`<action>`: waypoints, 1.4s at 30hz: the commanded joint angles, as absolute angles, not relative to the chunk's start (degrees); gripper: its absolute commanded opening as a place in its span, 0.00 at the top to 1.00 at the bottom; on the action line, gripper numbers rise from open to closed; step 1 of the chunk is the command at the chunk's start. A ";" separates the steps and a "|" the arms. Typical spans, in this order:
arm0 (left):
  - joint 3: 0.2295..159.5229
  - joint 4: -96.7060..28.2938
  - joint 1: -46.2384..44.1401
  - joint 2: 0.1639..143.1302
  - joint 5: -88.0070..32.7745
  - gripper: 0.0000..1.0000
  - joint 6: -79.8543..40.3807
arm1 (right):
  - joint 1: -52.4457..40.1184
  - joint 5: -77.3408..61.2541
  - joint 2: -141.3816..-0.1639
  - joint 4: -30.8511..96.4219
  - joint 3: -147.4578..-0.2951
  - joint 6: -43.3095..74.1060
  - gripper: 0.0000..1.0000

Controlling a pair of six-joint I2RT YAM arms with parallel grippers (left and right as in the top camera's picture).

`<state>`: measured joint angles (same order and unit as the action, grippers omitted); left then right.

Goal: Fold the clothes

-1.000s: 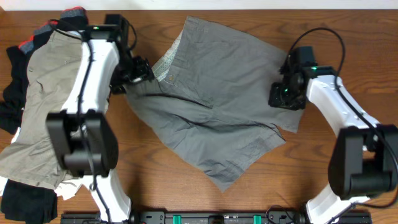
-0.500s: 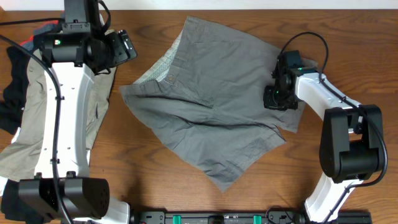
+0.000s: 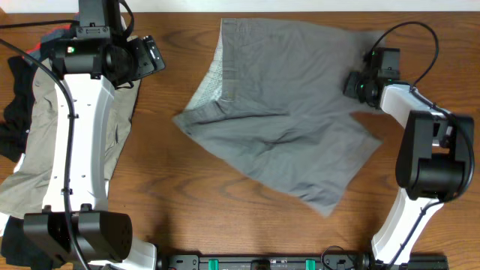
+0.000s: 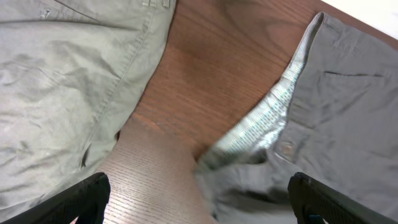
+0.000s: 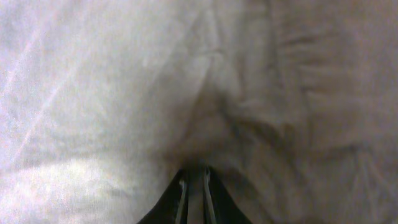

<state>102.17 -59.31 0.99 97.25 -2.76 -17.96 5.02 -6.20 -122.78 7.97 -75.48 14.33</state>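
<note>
Dark grey shorts (image 3: 289, 127) lie spread across the middle of the table, waistband (image 3: 217, 71) to the left with its pale striped lining showing. My right gripper (image 3: 360, 85) is at their far right edge, shut on a pinched fold of the grey cloth (image 5: 205, 124), which fills the right wrist view above the closed gripper (image 5: 193, 186). My left gripper (image 3: 152, 57) hovers open over bare wood between the pile and the shorts. In the left wrist view this gripper (image 4: 202, 199) holds nothing, with khaki shorts (image 4: 62, 81) on the left and the grey shorts (image 4: 342, 112) on the right.
A heap of other clothes fills the table's left side: khaki shorts (image 3: 41, 157), black pieces (image 3: 13, 124), a red-banded piece (image 3: 46, 36) and white cloth (image 3: 84, 229). The far table edge (image 3: 300, 10) runs just behind the grey shorts. Brown wood (image 3: 187, 202) shows in front.
My right gripper shut on the shorts' right edge and dragged the shorts right and toward the back. My left gripper rose higher, moved slightly left and opened a little wider.
</note>
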 commanded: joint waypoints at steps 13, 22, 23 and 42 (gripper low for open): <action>98.39 -55.22 -2.50 106.80 -6.92 0.07 -11.77 | 4.32 -10.61 -137.23 21.85 -99.79 11.25 0.46; 98.41 -39.05 -8.25 113.97 -17.02 0.11 -6.76 | 2.92 -17.69 -130.08 51.92 -112.90 8.01 0.30; 98.41 -38.26 -8.82 115.00 -18.83 0.11 -6.28 | 2.50 -18.35 -129.23 54.37 -112.88 8.01 0.30; 98.41 -32.99 -14.24 127.02 -23.09 0.12 -3.40 | -1.48 -18.17 -127.50 62.39 -112.84 7.60 0.33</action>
<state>98.76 -33.67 -14.39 126.32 -22.35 -4.38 -1.41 -17.69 -128.49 62.59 -111.81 8.47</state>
